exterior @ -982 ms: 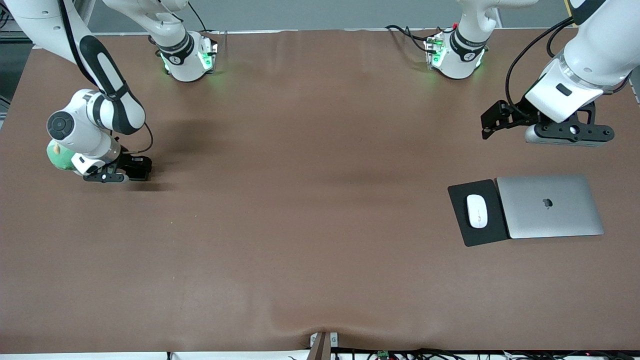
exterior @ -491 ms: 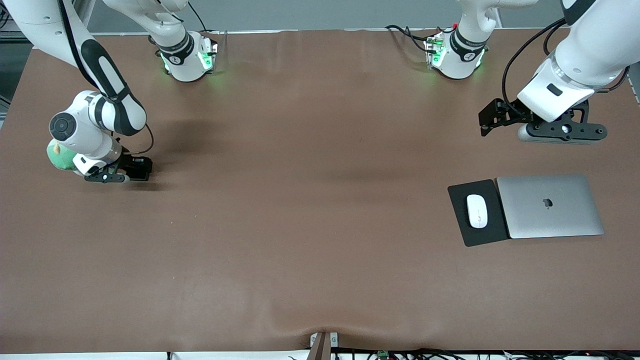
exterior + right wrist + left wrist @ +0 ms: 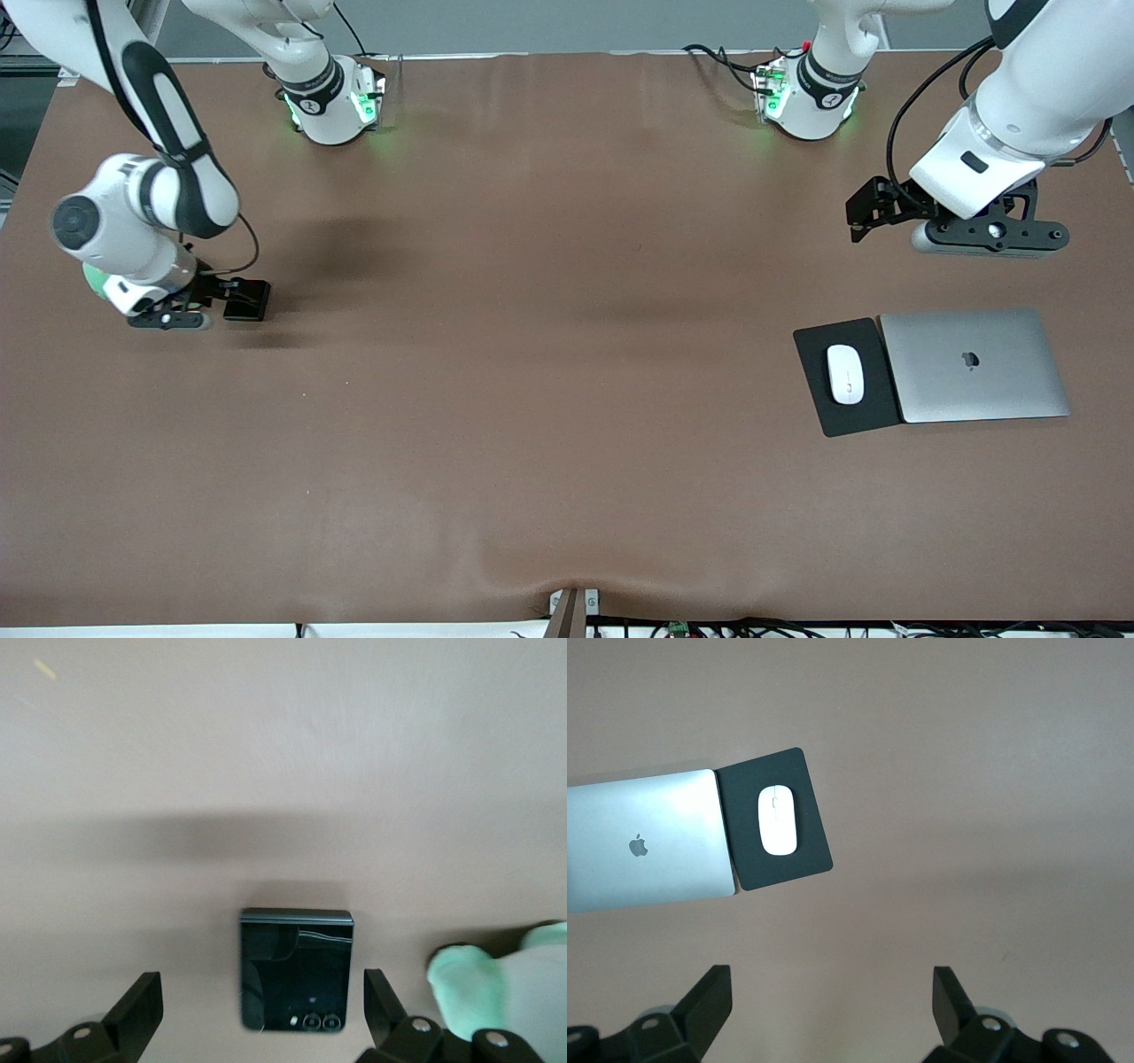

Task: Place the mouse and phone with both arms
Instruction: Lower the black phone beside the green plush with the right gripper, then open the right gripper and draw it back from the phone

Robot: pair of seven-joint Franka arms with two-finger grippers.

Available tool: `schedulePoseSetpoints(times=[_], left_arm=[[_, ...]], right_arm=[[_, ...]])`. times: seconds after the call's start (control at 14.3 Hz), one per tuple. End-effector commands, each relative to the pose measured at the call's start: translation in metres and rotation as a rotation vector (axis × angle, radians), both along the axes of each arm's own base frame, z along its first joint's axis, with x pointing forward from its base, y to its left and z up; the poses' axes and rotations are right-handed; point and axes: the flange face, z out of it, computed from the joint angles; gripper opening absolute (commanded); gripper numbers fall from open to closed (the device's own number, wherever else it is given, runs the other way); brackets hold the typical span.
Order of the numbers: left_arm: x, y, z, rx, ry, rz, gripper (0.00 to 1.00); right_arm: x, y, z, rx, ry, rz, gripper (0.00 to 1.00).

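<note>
The white mouse [image 3: 845, 373] lies on a black mouse pad [image 3: 855, 412] beside a closed silver laptop; it also shows in the left wrist view [image 3: 779, 819]. The black phone [image 3: 297, 970] lies flat on the table, camera lenses up, seen in the right wrist view and partly in the front view. My right gripper [image 3: 168, 317] hangs over it, open, with one finger on each side [image 3: 262, 992]; the phone shows partly past the hand in the front view. My left gripper [image 3: 988, 237] is open and empty [image 3: 831, 983] over bare table, closer to the arm bases than the laptop.
The silver laptop [image 3: 974, 363] touches the mouse pad on the left arm's end side. A green soft toy [image 3: 496, 992] lies close beside the phone, mostly hidden under my right arm in the front view [image 3: 93, 279].
My right arm has swung a little toward its end of the table, covering more of the green toy. My left gripper has barely moved.
</note>
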Motion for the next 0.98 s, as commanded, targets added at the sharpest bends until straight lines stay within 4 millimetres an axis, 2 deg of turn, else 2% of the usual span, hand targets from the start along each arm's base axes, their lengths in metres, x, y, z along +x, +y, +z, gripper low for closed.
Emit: schedulePoseSetpoints(times=[0.0, 0.07, 0.21, 0.49, 0.63, 0.77, 0.91], left_arm=[[0.002, 0.002, 0.004, 0.013, -0.007, 0.002, 1.00], [0.002, 0.002, 0.004, 0.011, -0.006, 0.002, 1.00], [0.003, 0.002, 0.004, 0.003, -0.004, 0.004, 1.00], [0.005, 0.005, 0.006, -0.001, -0.016, 0.015, 1.00], [0.005, 0.004, 0.008, -0.001, -0.019, 0.015, 1.00], [0.005, 0.005, 0.010, -0.002, -0.022, 0.017, 1.00], [0.003, 0.005, 0.013, -0.002, -0.027, 0.015, 1.00]], right_arm=[[0.035, 0.005, 0.080, 0.031, -0.004, 0.024, 1.00], [0.049, 0.007, 0.106, 0.031, -0.006, 0.031, 1.00], [0.072, 0.028, 0.153, 0.017, -0.016, 0.033, 1.00], [0.095, 0.065, 0.224, -0.001, -0.037, 0.023, 1.00], [0.105, 0.078, 0.253, -0.005, -0.038, 0.024, 1.00], [0.107, 0.096, 0.279, -0.007, -0.040, 0.015, 1.00], [0.105, 0.105, 0.293, -0.008, -0.029, 0.002, 1.00]])
